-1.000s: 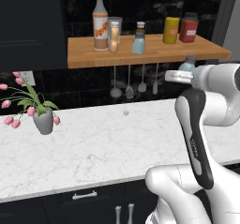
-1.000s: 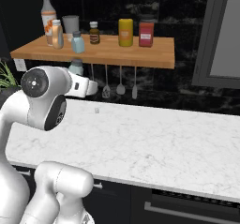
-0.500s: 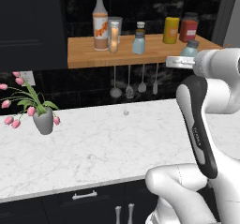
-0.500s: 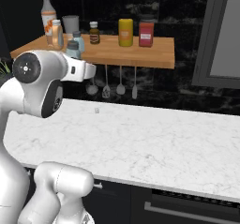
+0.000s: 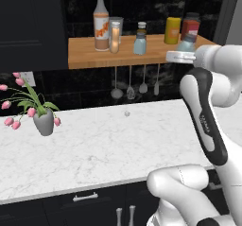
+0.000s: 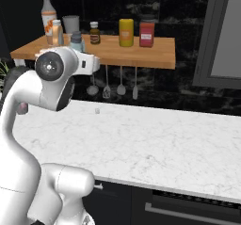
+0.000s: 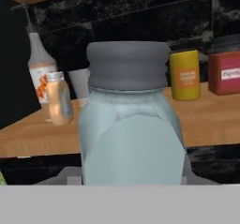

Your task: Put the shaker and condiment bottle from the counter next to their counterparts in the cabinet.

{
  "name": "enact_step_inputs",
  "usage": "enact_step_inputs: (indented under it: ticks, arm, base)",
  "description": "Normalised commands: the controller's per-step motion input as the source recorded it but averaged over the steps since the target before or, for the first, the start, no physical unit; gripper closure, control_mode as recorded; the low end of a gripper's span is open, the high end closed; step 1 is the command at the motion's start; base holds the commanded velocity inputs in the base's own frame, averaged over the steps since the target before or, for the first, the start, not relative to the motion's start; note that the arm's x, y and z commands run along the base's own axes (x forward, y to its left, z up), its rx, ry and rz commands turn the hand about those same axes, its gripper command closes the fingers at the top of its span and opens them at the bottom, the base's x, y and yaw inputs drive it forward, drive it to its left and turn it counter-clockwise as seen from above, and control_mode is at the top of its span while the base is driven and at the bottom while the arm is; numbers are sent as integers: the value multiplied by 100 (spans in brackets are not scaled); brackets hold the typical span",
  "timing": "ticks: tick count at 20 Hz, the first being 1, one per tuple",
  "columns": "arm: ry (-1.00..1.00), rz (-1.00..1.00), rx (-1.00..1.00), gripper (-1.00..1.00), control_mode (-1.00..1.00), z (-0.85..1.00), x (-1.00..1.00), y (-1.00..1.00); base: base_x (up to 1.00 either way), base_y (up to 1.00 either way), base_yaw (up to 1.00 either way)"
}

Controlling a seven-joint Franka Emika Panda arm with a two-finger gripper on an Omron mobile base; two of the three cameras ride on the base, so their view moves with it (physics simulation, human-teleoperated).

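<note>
My gripper (image 5: 183,51) is shut on the shaker (image 5: 185,44), a pale blue one with a dark grey cap, held upright at the height of the cabinet shelf (image 5: 90,55), off its right front. In the hand view this shaker (image 7: 129,124) looms close and hides the fingertips. Its counterpart shaker (image 5: 139,45) stands mid-shelf in front of a small dark bottle (image 5: 142,27). The orange condiment bottle (image 7: 59,98) stands on the shelf beside the tall clear-necked bottle (image 7: 37,70). From the left base they are at the shelf's left: tall bottle, condiment bottle.
A yellow can (image 5: 172,30) and a red can (image 5: 190,25) stand at the shelf's right end, just behind the held shaker. Utensils (image 5: 130,85) hang under the shelf. A vase of pink tulips (image 5: 42,121) stands at the left of the marble counter (image 5: 94,149).
The arm has lifted the shaker from below the shelf's edge up to shelf height. Everything on the shelf stayed put.
</note>
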Motion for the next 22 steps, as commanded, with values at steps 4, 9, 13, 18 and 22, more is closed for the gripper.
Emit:
enact_step_inputs:
  ticks: [4, 9, 13, 18, 22]
  arm:
    - [-18, 17, -1, 100, -100, 11, 24, 0]
    - [-2, 0, -4, 100, -100, 7, 0, 5]
    - [0, 4, -1, 100, -100, 0, 14, 3]
    - [0, 9, -3, 100, -100, 5, 40, 11]
    - [0, 1, -11, 100, -100, 8, 16, 1]
  base:
    - [0, 0, 0]
    - [0, 0, 0]
    - [0, 0, 0]
    - [0, 0, 0]
    - [0, 0, 0]
